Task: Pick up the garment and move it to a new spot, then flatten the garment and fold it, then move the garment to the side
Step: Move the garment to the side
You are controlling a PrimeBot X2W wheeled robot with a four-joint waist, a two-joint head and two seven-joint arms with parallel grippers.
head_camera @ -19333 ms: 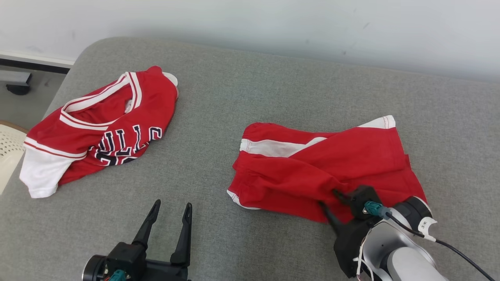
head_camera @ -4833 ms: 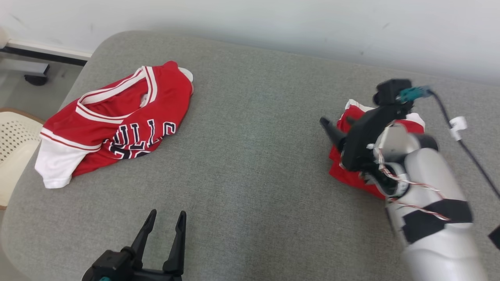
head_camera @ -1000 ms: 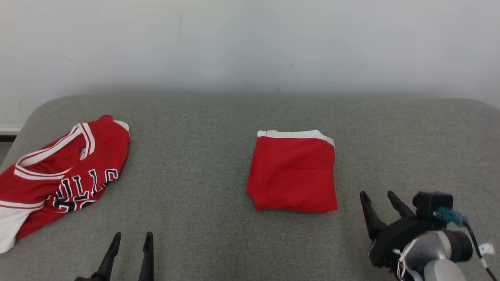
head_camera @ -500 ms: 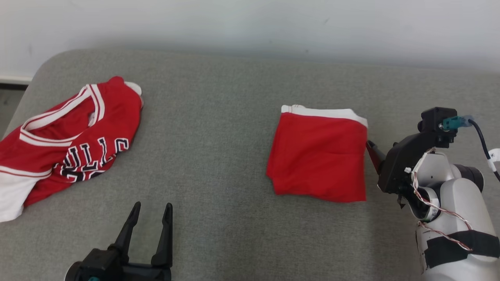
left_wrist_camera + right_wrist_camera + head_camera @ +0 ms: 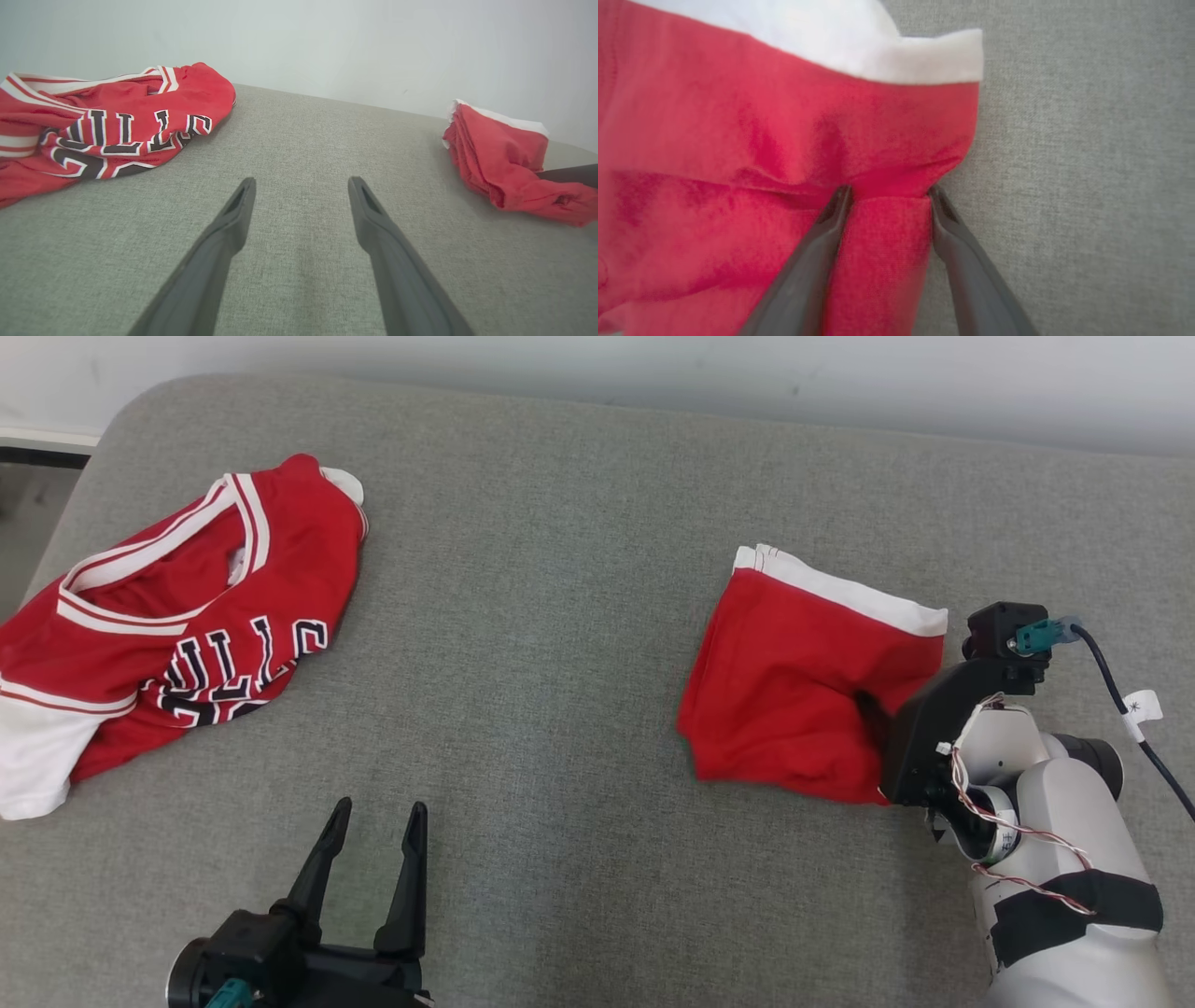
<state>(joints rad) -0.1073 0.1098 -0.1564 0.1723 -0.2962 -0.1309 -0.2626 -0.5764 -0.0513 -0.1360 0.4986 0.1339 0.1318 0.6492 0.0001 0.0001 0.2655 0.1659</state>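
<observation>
Red, white-banded garment [image 5: 738, 140] bunches between right claw [image 5: 889, 190].

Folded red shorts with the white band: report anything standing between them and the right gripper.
Nothing visible does. The right gripper has its fingers astride a fold at the edge of the folded red shorts, on the grey fabric surface. The red basketball jersey lies far left.

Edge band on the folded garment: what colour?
White band on the red garment; clearest in right wrist view.
</observation>
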